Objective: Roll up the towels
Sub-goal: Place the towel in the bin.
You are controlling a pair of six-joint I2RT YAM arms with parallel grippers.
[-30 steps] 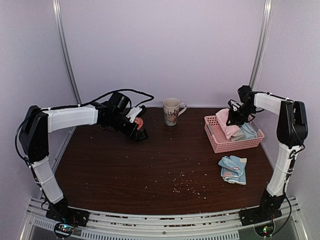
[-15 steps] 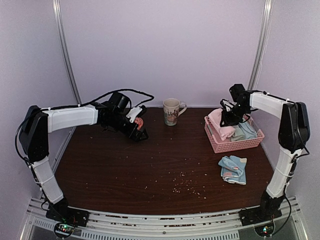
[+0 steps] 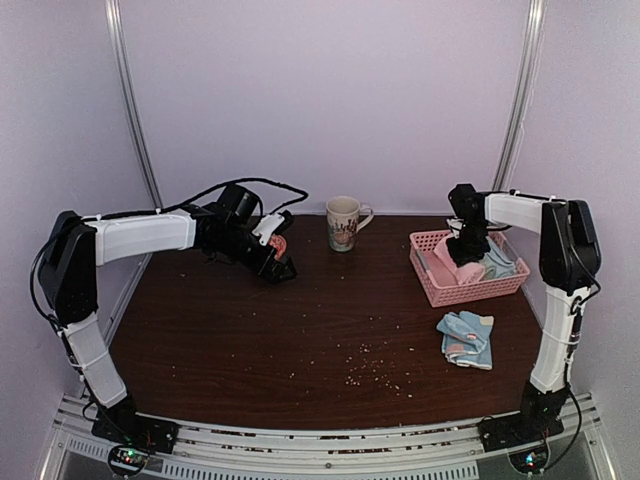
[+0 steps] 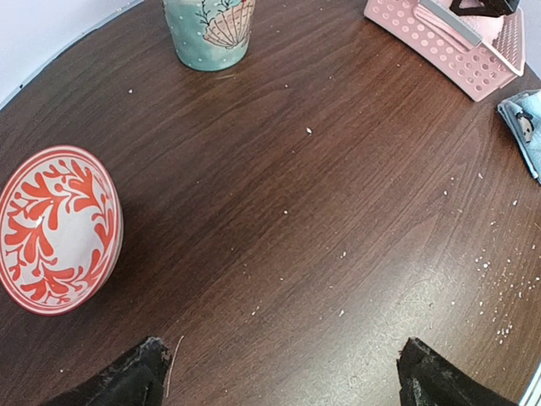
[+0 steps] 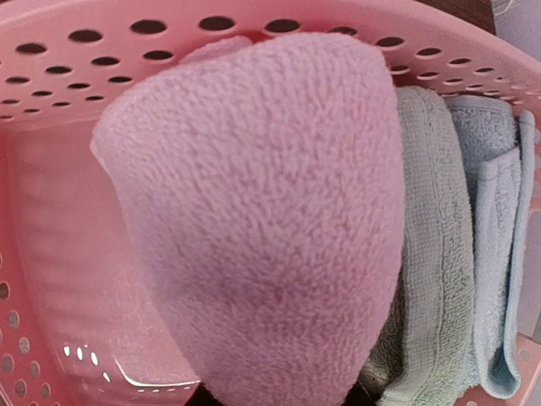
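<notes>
Right wrist: pink towel point(image 5: 270, 211) was bunched in the clamped right gripper point(image 3: 466, 252), down inside the pink basket point(image 5: 51, 254), against the green towel point(image 5: 427, 254). Patched blue towel point(image 3: 467, 338) lay on the table point(image 3: 300, 320) just outside. Left gripper point(image 4: 287, 381) stood wide open, empty.

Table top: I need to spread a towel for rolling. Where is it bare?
Bare: the middle between the bowl, mug and basket, down to the near edge. Crowded: right side, around the basket and patched blue towel.
</notes>
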